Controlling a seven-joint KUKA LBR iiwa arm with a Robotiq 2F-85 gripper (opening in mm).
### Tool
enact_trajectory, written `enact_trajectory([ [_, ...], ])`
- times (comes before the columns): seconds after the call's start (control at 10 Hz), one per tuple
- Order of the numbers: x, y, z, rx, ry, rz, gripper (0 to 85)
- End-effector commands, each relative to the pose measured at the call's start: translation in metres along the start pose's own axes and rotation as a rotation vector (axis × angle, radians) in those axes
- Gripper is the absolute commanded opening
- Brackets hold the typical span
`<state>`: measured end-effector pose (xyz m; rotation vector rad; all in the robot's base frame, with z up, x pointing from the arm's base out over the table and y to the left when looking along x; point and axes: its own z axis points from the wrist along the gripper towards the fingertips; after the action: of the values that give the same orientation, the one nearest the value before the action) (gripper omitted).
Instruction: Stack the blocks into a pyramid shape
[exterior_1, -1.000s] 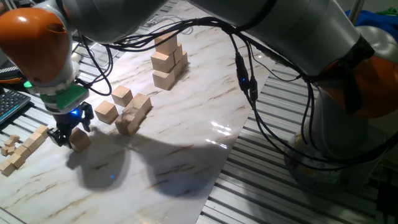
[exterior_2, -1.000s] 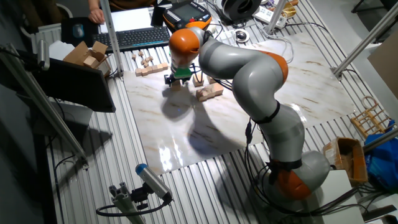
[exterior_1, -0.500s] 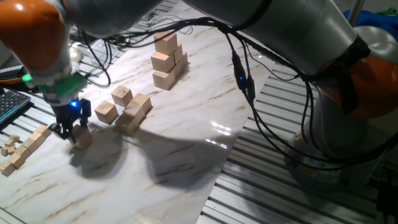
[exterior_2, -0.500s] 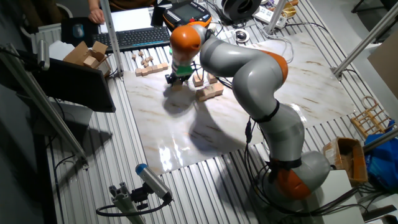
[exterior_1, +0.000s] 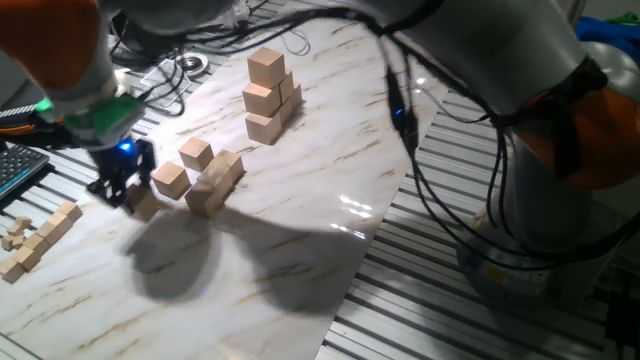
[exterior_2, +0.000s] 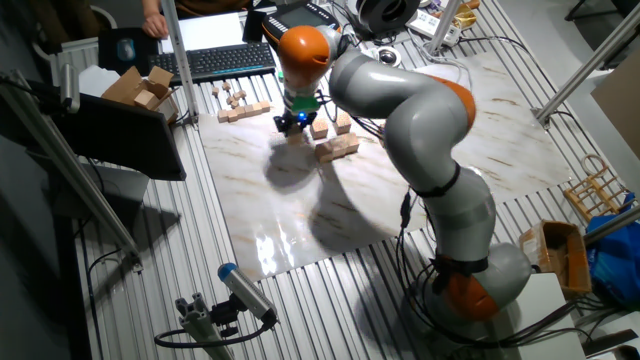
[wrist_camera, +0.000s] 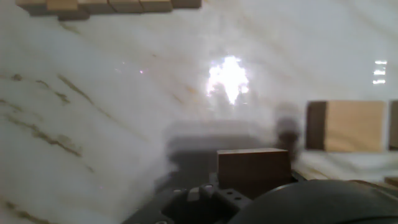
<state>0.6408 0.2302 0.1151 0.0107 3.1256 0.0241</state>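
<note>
My gripper (exterior_1: 128, 194) is shut on a tan wooden block (exterior_1: 146, 206) and holds it a little above the marble table, left of the loose blocks. In the hand view the held block (wrist_camera: 254, 169) fills the lower middle, with its shadow on the table under it. Another block (wrist_camera: 354, 126) lies to its right. Loose blocks (exterior_1: 170, 180), (exterior_1: 196, 152) and a lying pair (exterior_1: 215, 180) sit just right of the gripper. A stack of blocks (exterior_1: 266, 98) stands farther back. In the other fixed view the gripper (exterior_2: 295, 124) hangs by the loose blocks (exterior_2: 338, 148).
A row of wooden cubes (exterior_1: 40, 240) lies at the table's left edge; it also shows at the top of the hand view (wrist_camera: 109, 5). A keyboard (exterior_2: 215, 62) lies beyond the table. Black cables hang from the arm over the table's right part (exterior_1: 400, 130).
The gripper has risen off the table with the block in it and moved right, toward the loose blocks. The other blocks have not moved.
</note>
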Motion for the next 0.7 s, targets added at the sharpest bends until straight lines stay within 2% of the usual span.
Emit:
enact_trajectory([
  [0.0,0.007,-0.02,-0.017,-0.011,-0.001,0.002,0.0],
  [0.1,0.011,-0.037,-0.021,-0.022,-0.007,-0.004,0.0],
  [0.2,0.015,-0.052,-0.022,-0.018,-0.018,-0.022,0.0],
  [0.3,0.019,-0.063,-0.018,-0.017,-0.032,-0.03,0.0],
  [0.4,0.023,-0.071,-0.013,0.0,-0.037,-0.026,0.0],
  [0.6,0.031,-0.086,-0.008,-0.003,-0.037,-0.03,0.0],
])
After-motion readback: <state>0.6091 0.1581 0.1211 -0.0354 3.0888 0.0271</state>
